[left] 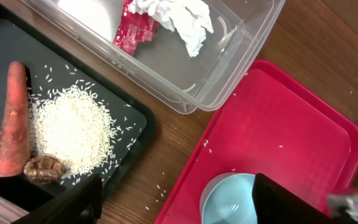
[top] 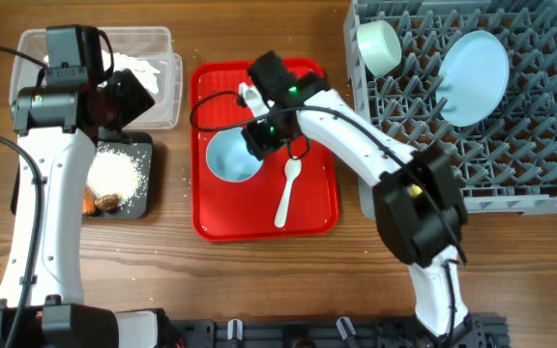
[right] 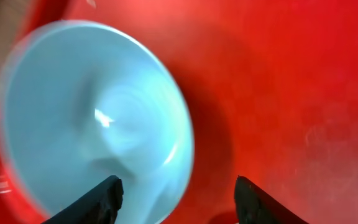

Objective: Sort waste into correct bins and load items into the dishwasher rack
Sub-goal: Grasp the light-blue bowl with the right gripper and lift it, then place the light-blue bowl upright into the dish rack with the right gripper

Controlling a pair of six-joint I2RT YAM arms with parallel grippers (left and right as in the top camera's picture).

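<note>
The light blue bowl (top: 230,159) sits on the red serving tray (top: 317,208) beside the white spoon (top: 288,193). My right gripper (top: 259,135) is open and straddles the bowl's rim (right: 86,118), one finger inside and one outside (right: 179,196). My left gripper (left: 176,193) is open and empty above the tubs. The clear tub (left: 229,68) holds the tissue (left: 179,18) and red wrapper (left: 135,28). The black tray (left: 5,56) holds the carrot (left: 11,124), brown scrap (left: 42,168) and rice (left: 73,130). The rack (top: 511,155) holds the green bowl (top: 380,46) and plate (top: 475,77). The yellow cup is partly hidden behind my right arm.
A few loose rice grains lie on the wood between the black tray and the red tray (left: 291,124). The rack stands close against the red tray's right edge. My left arm stretches along the table's left side.
</note>
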